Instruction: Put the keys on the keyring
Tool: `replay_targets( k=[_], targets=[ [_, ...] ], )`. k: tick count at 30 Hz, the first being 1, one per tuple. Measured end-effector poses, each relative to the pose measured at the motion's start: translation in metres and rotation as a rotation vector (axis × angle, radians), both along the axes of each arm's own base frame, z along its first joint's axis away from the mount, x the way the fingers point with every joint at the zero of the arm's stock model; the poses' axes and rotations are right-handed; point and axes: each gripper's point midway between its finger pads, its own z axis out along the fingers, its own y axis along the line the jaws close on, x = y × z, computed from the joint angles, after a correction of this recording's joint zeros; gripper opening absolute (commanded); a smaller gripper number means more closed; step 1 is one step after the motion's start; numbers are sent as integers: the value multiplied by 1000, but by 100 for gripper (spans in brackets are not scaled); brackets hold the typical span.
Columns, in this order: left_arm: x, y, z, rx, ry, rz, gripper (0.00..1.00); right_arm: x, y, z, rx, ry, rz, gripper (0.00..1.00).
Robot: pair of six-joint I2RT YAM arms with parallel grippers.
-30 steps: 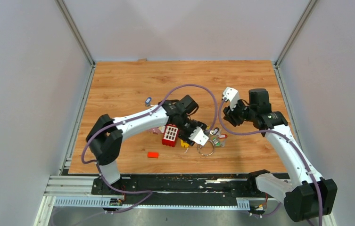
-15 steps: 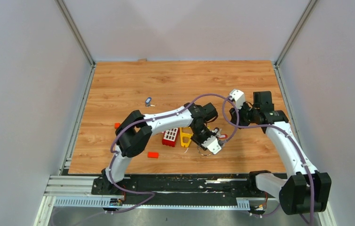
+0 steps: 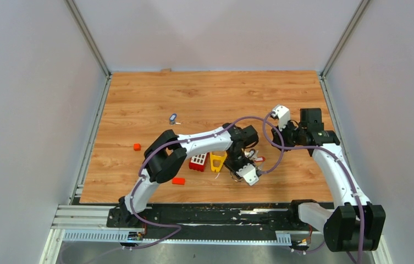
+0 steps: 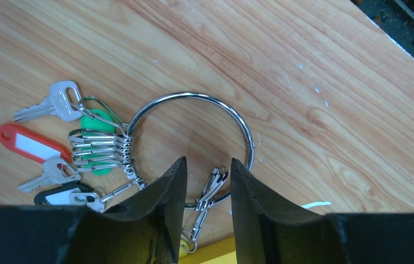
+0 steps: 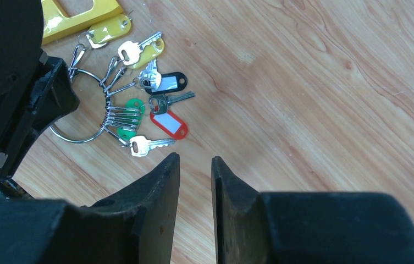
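Where left gripper (image 4: 207,162) straddles keyring (image 4: 191,93) (jaws apart), its arc hides — partly.

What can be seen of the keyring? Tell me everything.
The keyring is a thin, shiny silver wire ring lying flat on the wooden table. Smaller split rings bunch on one side, carrying keys and green, red and black tags. A clip hangs on its near arc, which runs between the left claw's parted fingers; contact is unclear.

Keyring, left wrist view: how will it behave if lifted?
Keyring looks like thin stiff wire: likely keeps shape, but could pivot in the left tool. Keys sit bunched on one side on loose small rings, so they'd probably swing and tilt it.
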Motion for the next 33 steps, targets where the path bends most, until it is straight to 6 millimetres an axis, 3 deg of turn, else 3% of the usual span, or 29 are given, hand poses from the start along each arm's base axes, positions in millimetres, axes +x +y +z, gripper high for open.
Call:
replay_targets(
  k=[5,13,20,26,30,33],
  targets=[
    [5,4,-4,18,-29,-4,41,-3,0,-2,6,12,4,28],
    [13,7,-7,33,-72,2,29,-6,3,-3,15,22,15,29],
    [17,6,-7,34,-91,10,0,-7,3,-4,18,29,22,29],
    [16,5,-5,20,-46,57,0,-7,4,-4,19,29,23,28],
    [16,5,10,-41,60,143,0,-7,4,-4,18,26,25,29],
    [29,13,38,-136,166,267,0,-7,4,-1,22,17,29,29]
  ],
)
